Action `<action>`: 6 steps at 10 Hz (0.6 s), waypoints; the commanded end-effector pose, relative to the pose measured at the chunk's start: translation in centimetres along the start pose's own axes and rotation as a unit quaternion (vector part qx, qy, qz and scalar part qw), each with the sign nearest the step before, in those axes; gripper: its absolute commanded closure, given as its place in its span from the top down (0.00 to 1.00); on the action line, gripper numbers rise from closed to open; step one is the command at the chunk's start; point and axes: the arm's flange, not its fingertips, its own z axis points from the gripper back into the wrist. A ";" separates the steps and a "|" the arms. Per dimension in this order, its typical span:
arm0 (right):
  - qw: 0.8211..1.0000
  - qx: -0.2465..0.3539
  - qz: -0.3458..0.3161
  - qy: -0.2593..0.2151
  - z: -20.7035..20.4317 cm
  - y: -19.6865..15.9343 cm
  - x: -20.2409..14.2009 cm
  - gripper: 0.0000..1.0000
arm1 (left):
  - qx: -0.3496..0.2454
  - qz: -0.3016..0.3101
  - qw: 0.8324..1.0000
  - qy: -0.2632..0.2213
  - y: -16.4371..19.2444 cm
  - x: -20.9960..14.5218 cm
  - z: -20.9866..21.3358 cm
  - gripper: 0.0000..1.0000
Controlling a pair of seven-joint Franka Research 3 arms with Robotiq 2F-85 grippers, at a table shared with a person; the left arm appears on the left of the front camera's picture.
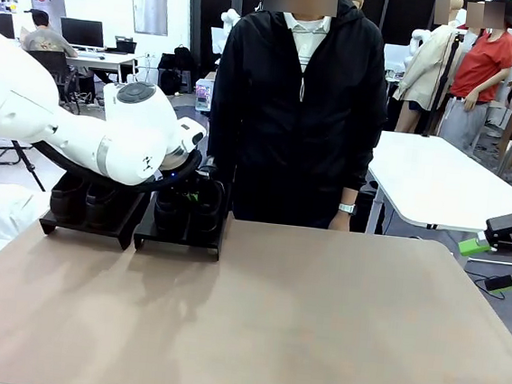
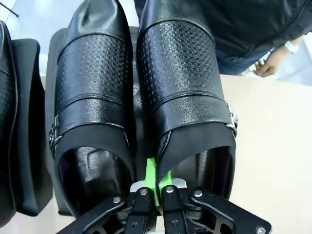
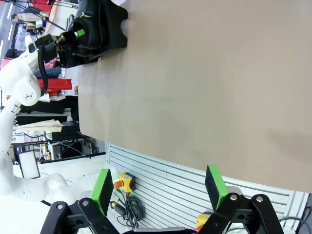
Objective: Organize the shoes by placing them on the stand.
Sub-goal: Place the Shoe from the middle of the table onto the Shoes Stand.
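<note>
The left gripper (image 2: 152,183) pinches the collar of a black shoe (image 2: 187,92) at twelve o'clock; the right gripper (image 3: 158,187) gapes wide, holding nothing.

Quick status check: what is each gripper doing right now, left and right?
Left gripper: closed on the inner side edge of the right-hand shoe on the stand.
Right gripper: open, empty, off the table.
</note>
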 end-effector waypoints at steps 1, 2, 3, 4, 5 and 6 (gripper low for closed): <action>1.000 0.008 -0.010 -0.001 0.2 0.5 0.1 1.00 | -0.002 -0.003 1.000 -0.003 -0.4 0.7 0.4 0.00; 1.000 0.008 -0.010 -0.001 0.2 0.5 0.1 1.00 | -0.001 -0.010 1.000 -0.006 -0.5 0.8 0.9 0.00; 1.000 0.008 -0.010 -0.001 0.2 0.5 0.1 1.00 | 0.001 -0.015 1.000 -0.006 -0.7 0.7 1.4 0.59; 1.000 0.008 -0.010 -0.001 0.2 0.5 0.1 1.00 | 0.003 -0.018 1.000 -0.011 -0.9 0.7 1.8 1.00; 1.000 0.008 -0.010 -0.001 0.2 0.5 0.1 1.00 | 0.008 -0.021 1.000 -0.020 -1.0 0.7 2.4 1.00; 1.000 0.008 -0.010 -0.001 0.2 0.5 0.1 1.00 | 0.015 -0.019 0.999 -0.028 -0.9 0.9 3.0 1.00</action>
